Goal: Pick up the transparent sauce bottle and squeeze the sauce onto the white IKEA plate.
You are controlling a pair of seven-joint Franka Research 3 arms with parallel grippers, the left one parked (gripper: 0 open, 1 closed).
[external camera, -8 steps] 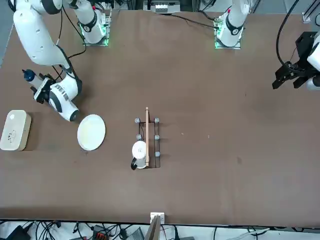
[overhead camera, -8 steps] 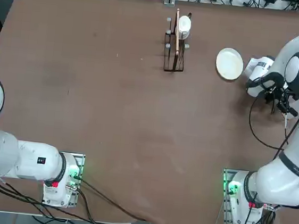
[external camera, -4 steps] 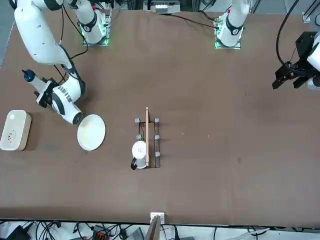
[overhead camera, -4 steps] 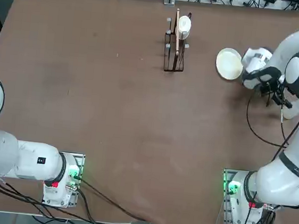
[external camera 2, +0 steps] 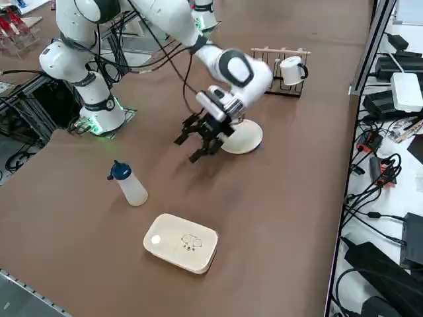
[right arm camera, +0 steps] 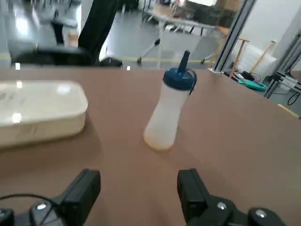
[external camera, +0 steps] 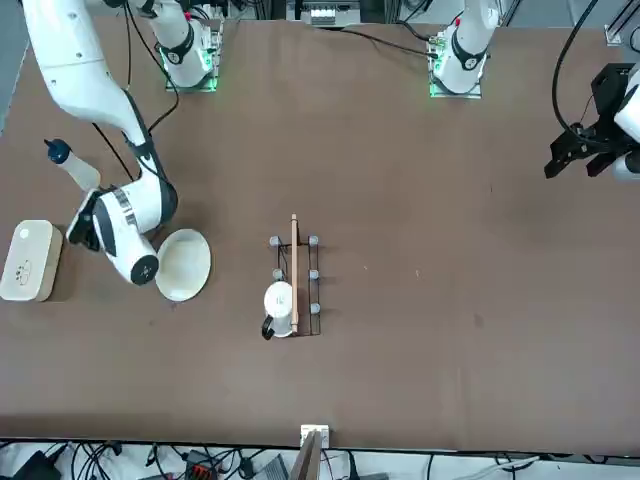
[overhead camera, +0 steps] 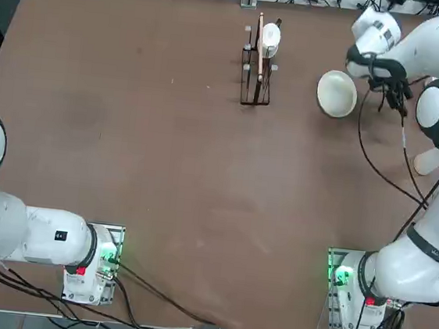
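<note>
Here the right gripper [external camera 2: 198, 142] hangs low over the brown table [external camera: 420, 330] with its two dark fingers [right arm camera: 82, 190] spread wide and nothing between them. It sits just beside the plate [external camera 2: 242, 136], on the side toward the bottle [external camera 2: 128, 184], which stands upright on the table well apart from it.

The wrist view looks straight past the fingers at the bottle [right arm camera: 168, 109]: a soft, cloudy plastic body narrowing slightly toward the shoulder, topped by a dark blue cap with a thin pointed nozzle. Next to it lies a white box [right arm camera: 40, 110] with rounded corners and a glossy lid. Only this view shows the bottle's texture so closely; the plate is out of its sight.

The side view gives the layout: bottle, then the box [external camera 2: 181, 242] nearer the table's edge, then the gripper and plate farther in. The front view shows the bottle [external camera: 72, 168] and box [external camera: 30, 260] at the robot's right, with the arm's white wrist overlapping the plate's rim [external camera: 190, 268]. In the top view the plate [overhead camera: 336, 93] is a plain cream disc with a shallow raised rim, partly shaded; the gripper itself is visible there just right of the plate.

Farther along stands a thin dark wire rack [overhead camera: 258, 62] with a wooden bar, holding a small white cup [external camera 2: 291, 70] upright.
</note>
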